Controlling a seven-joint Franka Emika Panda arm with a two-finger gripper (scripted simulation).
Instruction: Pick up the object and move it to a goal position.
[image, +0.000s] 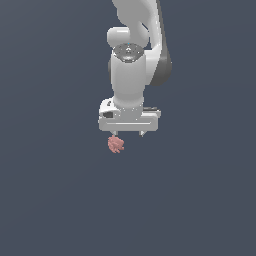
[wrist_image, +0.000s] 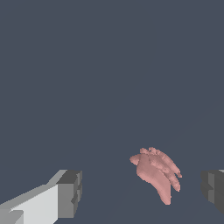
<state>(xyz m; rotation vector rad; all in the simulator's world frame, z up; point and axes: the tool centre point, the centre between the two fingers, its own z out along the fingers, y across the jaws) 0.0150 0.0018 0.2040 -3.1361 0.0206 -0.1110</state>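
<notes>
Object between spread jaws, nearer one finger, untouched.

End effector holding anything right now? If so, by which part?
Nothing held. The end effector is open, its fingers wide apart with the pink clump loose between them, touching neither.

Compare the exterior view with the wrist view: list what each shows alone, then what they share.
Only the exterior view shows the white arm and the whole gripper body hanging above the pink clump. Only the wrist view shows the dark finger pads up close, spread wide, with the clump between them, touching neither. Both show the open gripper, the clump ungrasped, and a plain dark grey background.
</notes>
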